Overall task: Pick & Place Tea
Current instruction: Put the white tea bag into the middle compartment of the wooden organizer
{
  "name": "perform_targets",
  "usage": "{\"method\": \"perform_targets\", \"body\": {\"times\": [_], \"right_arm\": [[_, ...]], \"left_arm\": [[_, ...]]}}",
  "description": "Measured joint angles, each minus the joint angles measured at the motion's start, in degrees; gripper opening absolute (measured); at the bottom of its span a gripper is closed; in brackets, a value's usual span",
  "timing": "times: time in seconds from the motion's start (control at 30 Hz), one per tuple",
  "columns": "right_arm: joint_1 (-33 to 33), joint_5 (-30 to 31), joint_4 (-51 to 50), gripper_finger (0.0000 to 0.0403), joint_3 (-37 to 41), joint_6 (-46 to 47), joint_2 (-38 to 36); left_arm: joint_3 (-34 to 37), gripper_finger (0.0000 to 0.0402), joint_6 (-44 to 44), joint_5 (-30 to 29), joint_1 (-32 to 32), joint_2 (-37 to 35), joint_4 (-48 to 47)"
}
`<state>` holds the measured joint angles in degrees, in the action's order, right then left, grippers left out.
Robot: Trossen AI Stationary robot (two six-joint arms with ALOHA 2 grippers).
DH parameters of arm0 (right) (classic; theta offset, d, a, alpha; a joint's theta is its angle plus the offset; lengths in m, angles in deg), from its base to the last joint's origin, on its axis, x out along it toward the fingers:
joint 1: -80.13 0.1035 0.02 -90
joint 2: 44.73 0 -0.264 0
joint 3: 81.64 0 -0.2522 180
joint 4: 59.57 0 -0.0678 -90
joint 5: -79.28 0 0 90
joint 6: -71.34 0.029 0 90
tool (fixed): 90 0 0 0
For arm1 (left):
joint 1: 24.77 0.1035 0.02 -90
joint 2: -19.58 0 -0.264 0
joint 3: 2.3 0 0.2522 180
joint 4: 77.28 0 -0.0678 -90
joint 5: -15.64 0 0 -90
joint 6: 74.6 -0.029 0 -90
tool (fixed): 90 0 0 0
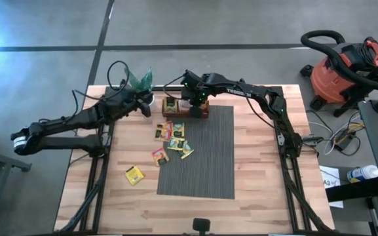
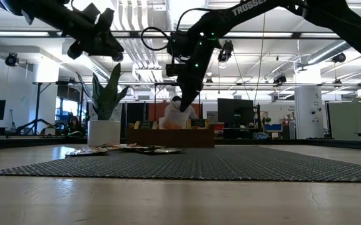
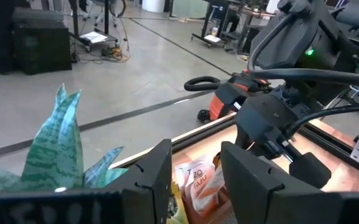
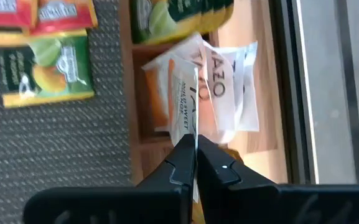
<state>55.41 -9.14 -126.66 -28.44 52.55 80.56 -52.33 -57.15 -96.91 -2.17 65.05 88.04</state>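
Note:
Several tea sachets [image 1: 173, 132], yellow, green and red, lie flat on the grey mat [image 1: 208, 164], and one yellow sachet [image 1: 134, 175] lies on the bare wood. The wooden tray [image 1: 187, 109] at the mat's far edge holds green sachets [image 4: 179, 18] and white-orange ones [image 4: 229, 87]. My right gripper [image 1: 193, 99] hangs over the tray, shut on a white-orange sachet [image 2: 177, 115]. My left gripper [image 1: 144, 105] is open and raised, just left of the tray beside the plant [image 1: 140, 81]. My right gripper pinches one white-orange sachet between its two fingers by its upper edge [image 4: 196, 138], coming from above and pointing down. The sachet hangs edge-on below the fingers over the tray compartment, among the other white-orange sachets; whether its lower end rests there I cannot tell.
A green plant in a white pot [image 2: 104, 131] stands at the table's far edge beside the left gripper. The two grippers are close together, only the right one over the tray. A red shop vacuum [image 1: 342, 72] stands on the floor beyond the table's right side. Bare wood lies near the front edge.

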Motion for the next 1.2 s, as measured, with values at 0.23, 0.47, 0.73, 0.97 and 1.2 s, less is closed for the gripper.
{"method": "perform_targets", "body": {"times": [0.23, 0.47, 0.73, 0.97, 1.2], "right_arm": [[-0.23, -0.11, -1.34, 0.0009, 0.01, -3.65, 0.03], [-0.21, -0.84, -1.20, 0.0009, 0.01, -5.87, 0.03], [0.08, -3.62, -0.01, 0.0009, 0.01, -6.97, 0.56], [0.08, -3.56, -1.68, 0.0009, 0.01, -7.15, 1.71], [0.07, -2.97, -3.21, 0.0009, -0.93, -7.19, 1.52]], "left_arm": [[0.00, 0.0132, 0.46, 1.24, 1.38, 1.76, 0.05], [0.00, 0.0132, 0.98, 1.80, 1.41, 3.61, 0.33], [-0.03, 0.0132, 2.76, 1.91, 1.41, 4.96, 3.57], [-0.04, 0.0132, 3.67, 1.73, 1.41, 5.01, 3.94], [-0.04, 0.0132, 3.74, 1.70, 1.41, 5.01, 3.94]]}}
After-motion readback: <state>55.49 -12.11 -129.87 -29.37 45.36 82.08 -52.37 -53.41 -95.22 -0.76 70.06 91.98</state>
